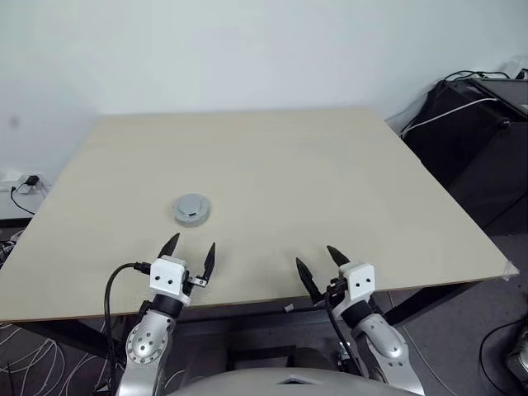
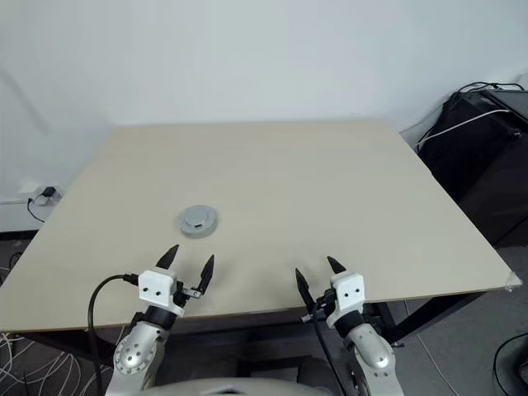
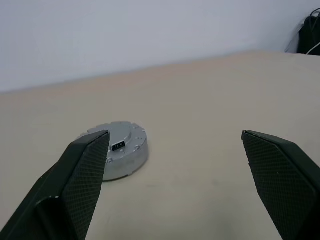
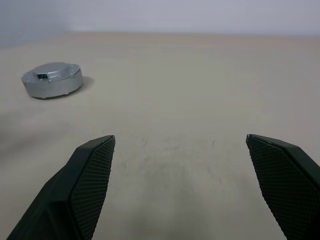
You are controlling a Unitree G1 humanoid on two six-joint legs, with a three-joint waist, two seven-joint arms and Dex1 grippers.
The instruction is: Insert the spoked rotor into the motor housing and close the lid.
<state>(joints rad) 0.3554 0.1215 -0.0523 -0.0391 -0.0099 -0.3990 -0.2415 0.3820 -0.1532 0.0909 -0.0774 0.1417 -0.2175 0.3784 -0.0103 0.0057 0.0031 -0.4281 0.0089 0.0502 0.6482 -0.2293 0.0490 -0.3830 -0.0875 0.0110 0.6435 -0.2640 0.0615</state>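
A silver-grey round motor housing lies flat on the pale table (image 1: 330, 181), left of centre. A small black piece shows on its side (image 3: 118, 146). The spoked rotor is hidden; nothing of it shows around the housing. My left gripper (image 1: 192, 243) hovers just in front of the housing, near the table's front edge, open and empty. My right gripper (image 1: 315, 256) is open and empty too, well to the right of the housing (image 4: 52, 80), over bare tabletop.
The table's front edge (image 1: 247, 304) runs just under both wrists. Black equipment with white and black cables (image 1: 478, 124) stands beyond the right edge. A wall socket with a plug (image 1: 29, 182) sits at the far left, with cables on the floor below.
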